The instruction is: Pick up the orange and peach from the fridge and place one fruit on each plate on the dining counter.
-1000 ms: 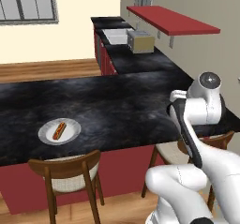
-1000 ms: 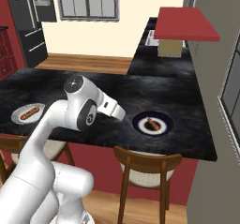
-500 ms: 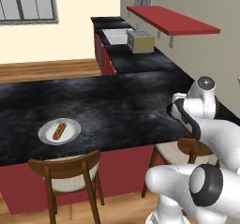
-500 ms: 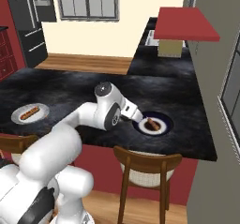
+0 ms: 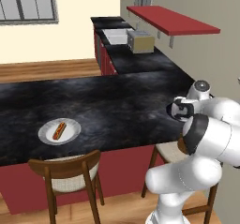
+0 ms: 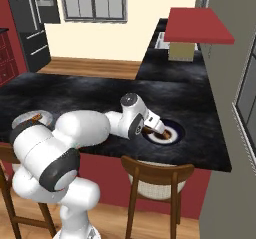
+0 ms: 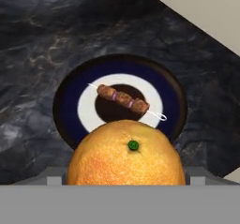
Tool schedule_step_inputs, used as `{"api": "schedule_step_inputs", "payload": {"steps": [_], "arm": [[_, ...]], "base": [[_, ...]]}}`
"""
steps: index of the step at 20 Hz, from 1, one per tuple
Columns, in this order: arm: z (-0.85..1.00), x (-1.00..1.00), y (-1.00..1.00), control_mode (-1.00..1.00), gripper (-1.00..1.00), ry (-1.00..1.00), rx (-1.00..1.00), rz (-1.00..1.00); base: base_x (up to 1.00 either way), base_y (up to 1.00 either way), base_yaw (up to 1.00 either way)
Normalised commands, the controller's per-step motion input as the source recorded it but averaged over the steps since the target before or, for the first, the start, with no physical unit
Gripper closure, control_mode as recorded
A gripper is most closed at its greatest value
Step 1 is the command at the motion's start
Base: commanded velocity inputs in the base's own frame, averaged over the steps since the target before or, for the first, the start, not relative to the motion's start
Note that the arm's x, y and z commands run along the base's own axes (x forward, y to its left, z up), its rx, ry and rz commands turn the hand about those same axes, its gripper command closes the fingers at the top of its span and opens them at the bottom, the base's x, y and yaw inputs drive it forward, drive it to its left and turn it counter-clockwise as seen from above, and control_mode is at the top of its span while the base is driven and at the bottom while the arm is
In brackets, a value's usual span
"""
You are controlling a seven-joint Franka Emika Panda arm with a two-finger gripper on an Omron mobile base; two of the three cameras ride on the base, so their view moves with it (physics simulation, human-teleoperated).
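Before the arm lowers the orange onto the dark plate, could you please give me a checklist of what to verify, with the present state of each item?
1. Orange held in the gripper: ok, it sits at the hand camera, though the fingers are hidden behind it.
2. Gripper over the dark plate: ok, the plate lies straight ahead in the hand view.
3. Plate free of food: not ok, a meat skewer lies across its centre.
4. Plate fully on the dining counter: ok.
5. Other plate free for the peach: not ok, a hot dog lies on it.
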Motion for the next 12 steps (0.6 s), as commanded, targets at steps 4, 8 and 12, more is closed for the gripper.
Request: {"api": "schedule_step_inputs", "payload": {"steps": [4, 8, 12], "arm": [[-0.40, 0.75, -0.14, -1.00, 1.00, 0.02, 0.02, 0.00], [-0.44, 0.56, -0.24, -1.00, 1.00, 0.04, 0.01, 0.00], [-0.49, 0.49, -0.27, -1.00, 1.00, 0.06, 0.00, 0.00]], "base": [[0.00, 0.00, 0.00], [0.00, 0.00, 0.00], [0.00, 0.00, 0.00]]}}
